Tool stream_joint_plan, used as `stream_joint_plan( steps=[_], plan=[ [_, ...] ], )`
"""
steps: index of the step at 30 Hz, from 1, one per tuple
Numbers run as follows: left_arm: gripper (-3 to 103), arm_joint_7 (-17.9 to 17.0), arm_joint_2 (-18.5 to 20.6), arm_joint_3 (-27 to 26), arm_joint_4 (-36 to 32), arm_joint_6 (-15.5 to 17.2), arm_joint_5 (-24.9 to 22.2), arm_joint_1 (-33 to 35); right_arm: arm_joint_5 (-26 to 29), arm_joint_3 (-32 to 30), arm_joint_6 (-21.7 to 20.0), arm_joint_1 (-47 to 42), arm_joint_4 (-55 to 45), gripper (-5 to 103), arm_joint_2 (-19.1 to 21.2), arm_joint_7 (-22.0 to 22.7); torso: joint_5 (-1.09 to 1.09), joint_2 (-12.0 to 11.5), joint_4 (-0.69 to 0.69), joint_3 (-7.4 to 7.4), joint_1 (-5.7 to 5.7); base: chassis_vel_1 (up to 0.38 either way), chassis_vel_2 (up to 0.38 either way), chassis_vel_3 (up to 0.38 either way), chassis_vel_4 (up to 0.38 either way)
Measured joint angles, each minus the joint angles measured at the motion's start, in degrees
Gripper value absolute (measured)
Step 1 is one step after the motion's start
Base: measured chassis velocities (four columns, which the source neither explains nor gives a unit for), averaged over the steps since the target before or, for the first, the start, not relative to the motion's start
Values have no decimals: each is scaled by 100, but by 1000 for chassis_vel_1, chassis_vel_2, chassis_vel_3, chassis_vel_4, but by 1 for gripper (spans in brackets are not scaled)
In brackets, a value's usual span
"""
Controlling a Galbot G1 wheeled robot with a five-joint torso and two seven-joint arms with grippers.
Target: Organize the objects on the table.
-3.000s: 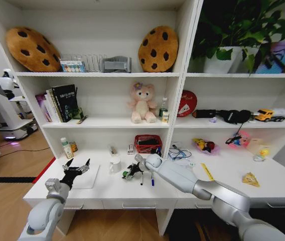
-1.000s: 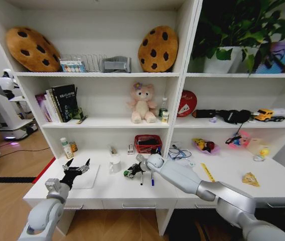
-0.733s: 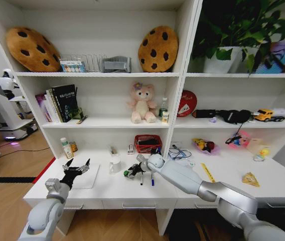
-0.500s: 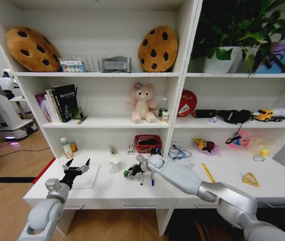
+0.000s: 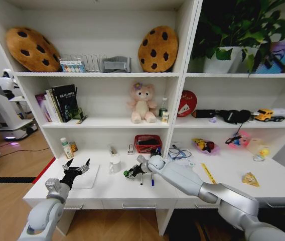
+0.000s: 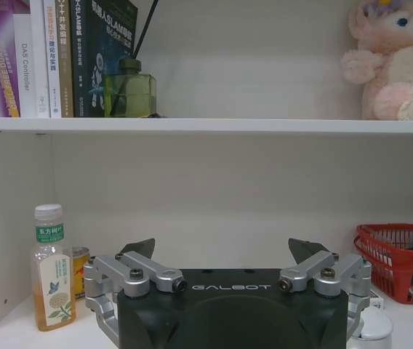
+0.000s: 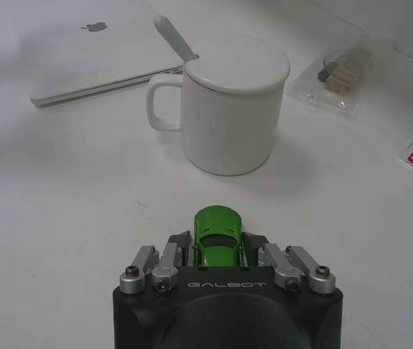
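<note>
A long white bench (image 5: 112, 193) runs under a set of white shelves. The right arm reaches across the middle of the bench, and its right claw (image 5: 131, 172) is clamped on a tiny green toy car (image 7: 217, 238), with a dark finger (image 7: 180, 242) pressed to each side of it. Seen from the head, the car (image 5: 128, 174) sits just above the bench top, near the middle of the bench.

Just beyond the car stands a white cup (image 7: 226, 106) with a flat lid (image 5: 115, 163) and a spoon handle poking out beside the lid; from the head it is a little toward the left end from the right claw. Past the cup lies a closed silver laptop (image 7: 94, 51), which lies flat toward the bench's left end (image 5: 85, 176).

The left claw (image 5: 76, 169) hovers over the laptop at the left end, its fingers spread wide apart and holding nothing; its wrist camera shows the two dark fingertips (image 6: 140, 247) well apart. A small white-capped bottle (image 6: 51, 267) stands at the back left corner of the bench, against the shelf wall.

Two loose pens (image 5: 147, 178) lie near the front edge under the right arm. A yellow ruler (image 5: 208, 171) lies farther toward the right end. A red basket (image 5: 148, 143) sits at the back edge, behind the right claw.
</note>
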State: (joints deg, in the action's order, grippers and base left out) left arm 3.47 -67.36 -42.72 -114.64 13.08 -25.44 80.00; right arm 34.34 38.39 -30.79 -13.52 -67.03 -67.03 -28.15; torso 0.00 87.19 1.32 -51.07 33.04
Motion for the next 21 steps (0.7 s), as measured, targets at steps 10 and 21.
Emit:
stream_joint_plan(
  steps=[10,21],
  plan=[
    [100,0,0,0,0,0,0,0,82,-45,-16,-35,-36,34,58,146,0,0,0,0,0,0,0,0,0],
    [100,0,0,0,0,0,0,0,196,-593,-228,-233,-997,34,433,854,0,0,0,0,0,0,0,0,0]
  ],
)
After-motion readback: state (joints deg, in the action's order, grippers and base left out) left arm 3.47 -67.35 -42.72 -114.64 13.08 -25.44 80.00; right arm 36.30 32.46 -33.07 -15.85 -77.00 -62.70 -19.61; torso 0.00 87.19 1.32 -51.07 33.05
